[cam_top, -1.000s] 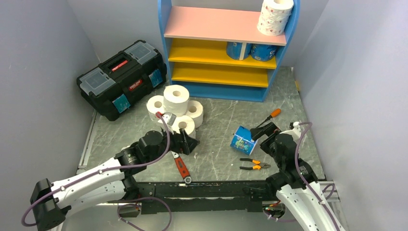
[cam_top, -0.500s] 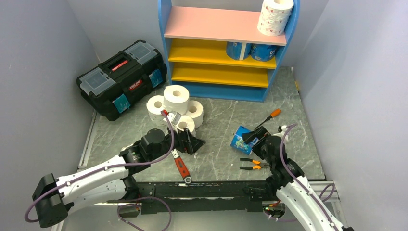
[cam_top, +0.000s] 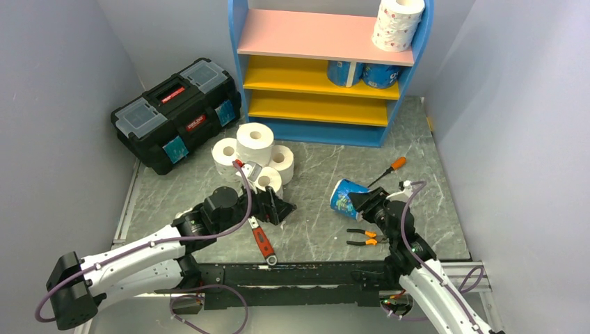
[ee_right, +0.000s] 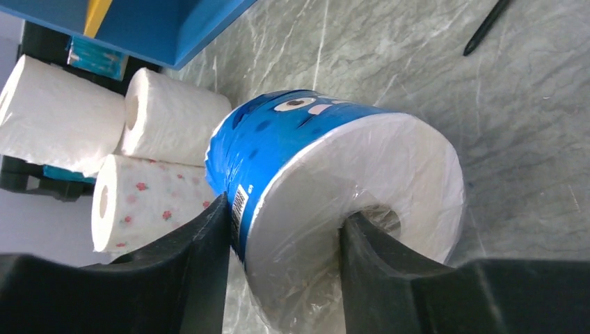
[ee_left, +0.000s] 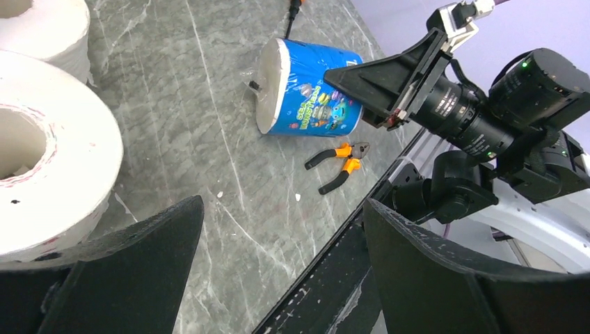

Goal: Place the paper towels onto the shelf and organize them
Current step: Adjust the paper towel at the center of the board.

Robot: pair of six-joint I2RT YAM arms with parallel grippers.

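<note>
marble tabletop (cam_top: 313, 167), right half: blue roll (cam_top: 344, 197) tipped on its side, axis running toward right gripper (cam_top: 362, 202), clamped by its wall, one finger in the core, one outside. shelf (cam_top: 316, 108) ahead, well apart. left gripper (cam_top: 278, 205) gaping, empty, near plain rolls (cam_top: 254, 142).

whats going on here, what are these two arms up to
The right gripper has pinched a blue-wrapped roll by its wall, one finger in the core and one outside. The left gripper hangs open beside the pile of white rolls, holding nothing. The shelf holds three rolls: a pink-dotted one on top and two blue ones on the upper yellow board.
</note>
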